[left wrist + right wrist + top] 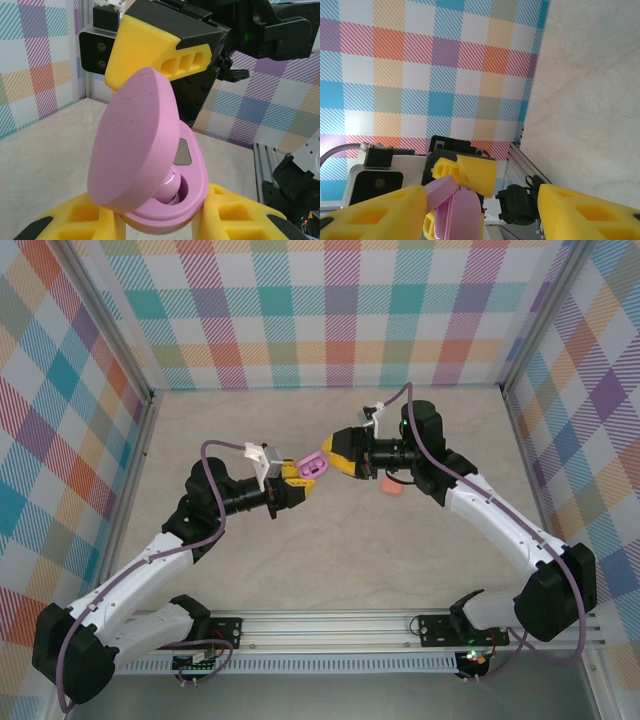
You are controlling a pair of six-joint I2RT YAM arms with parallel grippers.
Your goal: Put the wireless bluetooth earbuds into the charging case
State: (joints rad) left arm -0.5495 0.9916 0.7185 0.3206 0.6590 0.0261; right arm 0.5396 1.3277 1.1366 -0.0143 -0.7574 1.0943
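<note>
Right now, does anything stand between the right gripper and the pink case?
Nothing visible does. The right gripper sits open right beside the pink case, which the left gripper holds with its lid raised.

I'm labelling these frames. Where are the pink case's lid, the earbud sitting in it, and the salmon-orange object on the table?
pink case's lid (135, 145): left wrist view, middle of its outer face.
earbud (170, 189): left wrist view, its rounded top.
salmon-orange object (391, 487): top view, its centre.
</note>
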